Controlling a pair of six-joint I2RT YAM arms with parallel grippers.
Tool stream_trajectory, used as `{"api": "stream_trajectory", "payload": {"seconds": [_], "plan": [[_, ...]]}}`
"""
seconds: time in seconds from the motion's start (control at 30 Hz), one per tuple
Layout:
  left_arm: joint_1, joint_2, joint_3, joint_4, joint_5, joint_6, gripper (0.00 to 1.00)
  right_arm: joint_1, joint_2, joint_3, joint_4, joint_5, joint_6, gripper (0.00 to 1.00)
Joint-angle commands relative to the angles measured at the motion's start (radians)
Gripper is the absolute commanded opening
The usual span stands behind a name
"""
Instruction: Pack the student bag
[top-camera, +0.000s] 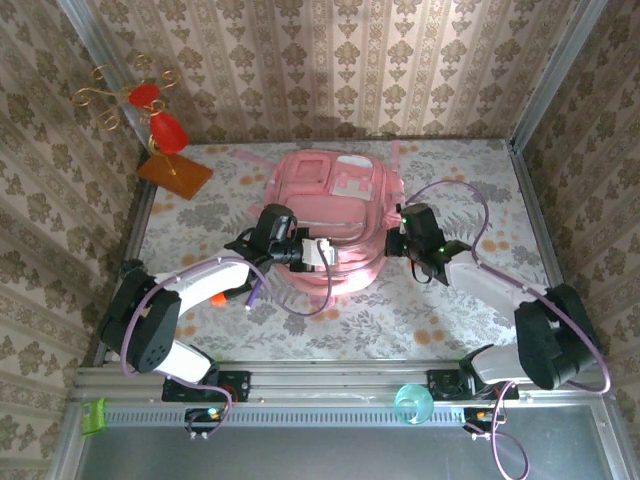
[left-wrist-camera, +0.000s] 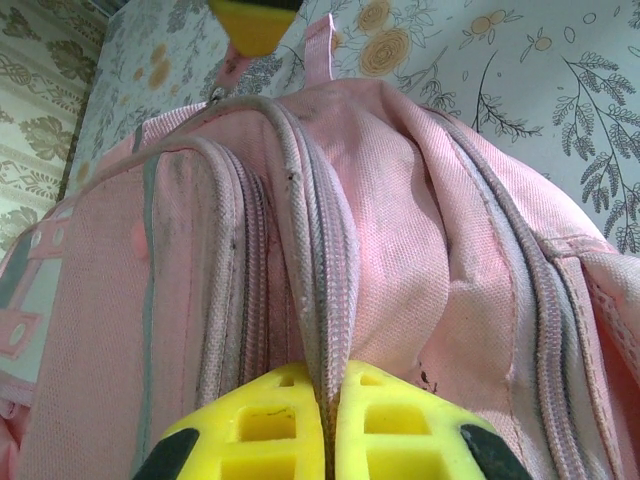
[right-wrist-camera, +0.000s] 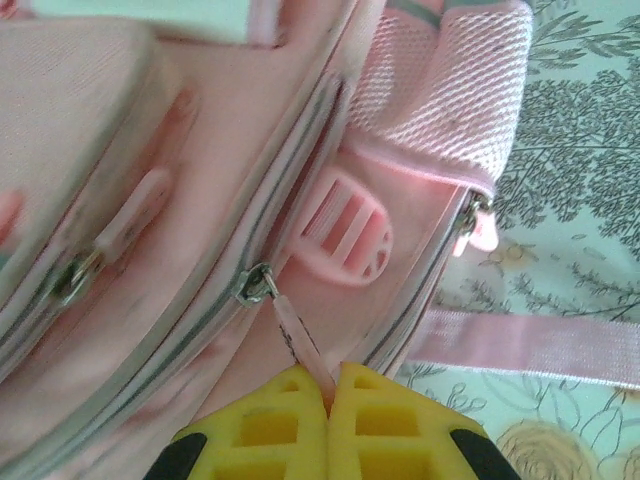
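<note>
student bag (top-camera: 335, 205) lies mid-table (top-camera: 480, 180) | my left claw (left-wrist-camera: 328, 388) pinched together on its zipper ridge (left-wrist-camera: 312, 250) | my right claw (right-wrist-camera: 330, 388) clamped on a zipper pull tab (right-wrist-camera: 297, 335) | soft, floppy, probably light: I'd hold seams and tabs, not panels

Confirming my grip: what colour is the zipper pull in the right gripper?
The zipper pull is pale pink; right wrist view shows it best.

The left gripper (left-wrist-camera: 328, 400) and right gripper (right-wrist-camera: 332, 390) carry yellow fingers (left-wrist-camera: 265, 425) moulded with square recessed cells, black at their outer corners. Behind the fingers, white arm links (top-camera: 200, 275) join black joint housings (top-camera: 545, 345); purple cables (top-camera: 452, 183) loop alongside.
</note>
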Motion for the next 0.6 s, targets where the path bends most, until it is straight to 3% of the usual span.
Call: {"api": "stream_trajectory", "payload": {"seconds": [0.0, 0.33, 0.47, 0.57], "plan": [[0.013, -0.035, -0.019, -0.039, 0.073, 0.023, 0.00, -0.062, 0.071, 0.040, 0.034, 0.106, -0.010, 0.00], [0.011, -0.028, -0.024, -0.027, 0.092, 0.034, 0.00, -0.119, 0.262, 0.197, 0.053, 0.114, -0.030, 0.00], [-0.014, -0.002, -0.024, 0.049, 0.057, -0.010, 0.00, -0.132, 0.303, 0.229, 0.052, 0.034, -0.050, 0.00], [-0.039, 0.026, -0.014, 0.092, 0.037, -0.042, 0.00, -0.134, 0.257, 0.225, -0.002, -0.056, -0.073, 0.19]]}}
